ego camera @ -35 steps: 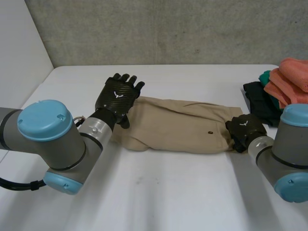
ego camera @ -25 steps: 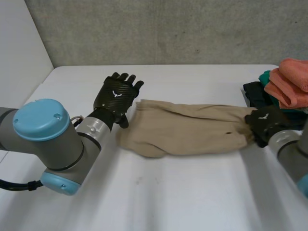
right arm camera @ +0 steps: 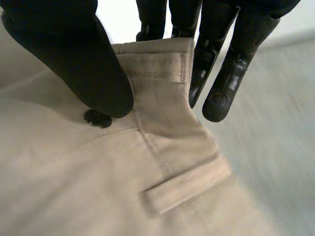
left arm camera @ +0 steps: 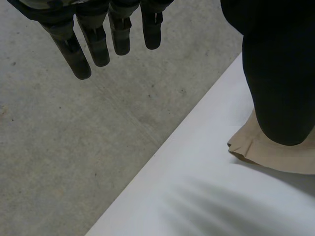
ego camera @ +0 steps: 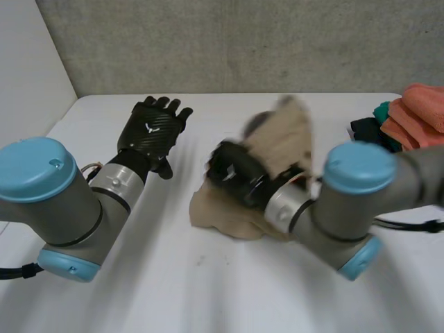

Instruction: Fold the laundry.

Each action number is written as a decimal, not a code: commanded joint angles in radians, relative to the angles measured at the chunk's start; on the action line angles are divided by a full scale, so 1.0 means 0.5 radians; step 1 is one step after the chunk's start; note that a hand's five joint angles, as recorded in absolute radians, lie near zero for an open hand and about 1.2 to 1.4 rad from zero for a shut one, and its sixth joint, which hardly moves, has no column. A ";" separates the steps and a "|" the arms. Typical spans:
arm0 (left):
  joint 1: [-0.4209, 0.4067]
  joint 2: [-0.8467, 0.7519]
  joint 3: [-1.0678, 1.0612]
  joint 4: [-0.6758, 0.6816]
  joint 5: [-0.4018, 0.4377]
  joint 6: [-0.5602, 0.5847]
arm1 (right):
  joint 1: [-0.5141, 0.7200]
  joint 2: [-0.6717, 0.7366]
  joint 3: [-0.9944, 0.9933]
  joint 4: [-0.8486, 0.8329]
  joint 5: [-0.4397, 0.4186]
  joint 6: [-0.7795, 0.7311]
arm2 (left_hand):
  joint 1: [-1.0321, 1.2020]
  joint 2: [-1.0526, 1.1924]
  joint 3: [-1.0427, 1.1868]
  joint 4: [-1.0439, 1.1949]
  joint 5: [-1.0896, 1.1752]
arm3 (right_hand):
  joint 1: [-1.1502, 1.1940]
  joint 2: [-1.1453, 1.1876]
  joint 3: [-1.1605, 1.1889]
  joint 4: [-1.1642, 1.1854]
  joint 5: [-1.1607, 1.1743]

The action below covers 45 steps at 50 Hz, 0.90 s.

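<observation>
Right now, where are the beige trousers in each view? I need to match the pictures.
Head view: beige trousers bunched mid-table, one end held up by the right hand.
Left wrist view: a hem corner beside the left hand, on the white table.
Right wrist view: waistband pinched between the right hand's thumb and fingers, near a dark button.
Shared landmark: the white table, in head and left wrist views.

- Soft, even light falls from above onto the white table [ego camera: 208, 298], which looks bright.
- The beige cotton trousers [ego camera: 229, 216] throw a thin, faint shadow along their near edge on that table.
- The round light-blue plastic cap [ego camera: 35, 168] above the table's left side shows a pale sheen.
- The grey concrete wall [ego camera: 243, 41] behind the table is dimmer.
</observation>
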 commanded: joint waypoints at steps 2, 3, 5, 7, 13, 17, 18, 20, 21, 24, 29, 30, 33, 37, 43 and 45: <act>0.011 -0.006 0.064 0.019 -0.005 -0.049 | 0.093 0.228 -0.109 -0.003 -0.292 0.073 | -0.032 -0.063 -0.078 -0.058 -0.097 | -1.159 -1.559 -1.581 -1.586 -1.513; 0.014 -0.006 0.079 0.019 -0.008 -0.062 | 0.096 0.222 -0.115 -0.006 -0.255 0.101 | -0.032 -0.063 -0.078 -0.058 -0.097 | -1.602 -2.002 -2.024 -2.029 -1.956; 0.017 -0.009 0.140 0.022 -0.023 -0.102 | 0.077 0.197 -0.127 -0.003 -0.126 0.290 | -0.032 -0.063 -0.078 -0.058 -0.097 | -1.602 -2.002 -2.024 -2.029 -1.956; 0.014 -0.009 0.195 0.022 -0.051 -0.126 | 0.068 0.130 -0.130 -0.003 -0.031 0.535 | -0.032 -0.063 -0.078 -0.058 -0.097 | -1.602 -2.002 -2.024 -2.029 -1.956; -0.020 -0.082 0.462 -0.018 -0.085 -0.230 | -0.024 -0.392 -0.051 0.027 0.261 1.916 | -0.032 -0.063 -0.078 -0.058 -0.097 | -1.602 -2.002 -2.024 -2.029 -1.956; -0.127 -0.233 0.665 -0.147 -0.082 -0.298 | -0.214 -0.466 -0.020 0.122 0.288 2.355 | -0.032 -0.063 -0.078 -0.058 -0.097 | -1.602 -2.002 -2.024 -2.029 -1.956; -0.148 -0.257 0.705 -0.184 -0.082 -0.304 | -0.251 -0.469 -0.026 0.168 0.304 2.365 | -0.032 -0.063 -0.078 -0.058 -0.097 | -1.602 -2.002 -2.024 -2.029 -1.956; -0.222 -0.358 0.824 -0.343 -0.082 -0.322 | -0.315 -0.453 -0.057 0.327 0.322 2.347 | -0.032 -0.063 -0.078 -0.058 -0.097 | -1.602 -2.002 -2.024 -2.029 -1.956; -0.247 -0.395 0.861 -0.395 -0.082 -0.326 | -0.343 -0.447 -0.075 0.380 0.328 2.331 | -0.032 -0.063 -0.078 -0.058 -0.097 | -1.602 -2.002 -2.024 -2.029 -1.956; -0.320 -0.509 0.993 -0.579 -0.094 -0.338 | -0.361 -0.346 -0.222 0.576 0.383 2.258 | -0.032 -0.063 -0.078 -0.058 -0.097 | -1.602 -2.002 -2.024 -2.029 -1.956; -0.369 -0.626 1.104 -0.730 -0.198 -0.353 | -0.349 -0.104 -0.507 0.874 0.463 2.114 | -0.024 -0.055 -0.071 -0.050 -0.090 | -1.602 -2.002 -2.024 -2.029 -1.956; -0.379 -0.635 1.110 -0.745 -0.241 -0.350 | -0.346 -0.073 -0.562 0.923 0.466 2.101 | -0.030 -0.061 -0.077 -0.056 -0.096 | -1.602 -2.002 -2.024 -2.029 -1.956; -0.422 -0.669 1.138 -0.788 -0.397 -0.344 | -0.343 0.071 -0.753 1.079 0.451 2.071 | -0.030 -0.061 -0.077 -0.056 -0.096 | -1.602 -2.002 -2.024 -2.029 -1.956; -0.446 -0.742 1.174 -0.920 -0.437 -0.335 | -0.303 0.258 -1.004 1.275 0.433 2.058 | -0.032 -0.063 -0.078 -0.058 -0.097 | -1.602 -2.002 -2.024 -2.029 -1.956; -0.440 -0.895 1.285 -1.129 -0.434 -0.292 | -0.251 0.458 -1.149 1.411 0.463 1.917 | -0.032 -0.063 -0.078 -0.058 -0.097 | -1.602 -2.002 -2.024 -2.029 -1.956; -0.437 -0.957 1.325 -1.193 -0.431 -0.237 | -0.239 0.522 -1.167 1.423 0.488 1.795 | -0.030 -0.061 -0.077 -0.056 -0.096 | -1.602 -2.002 -2.024 -2.029 -1.956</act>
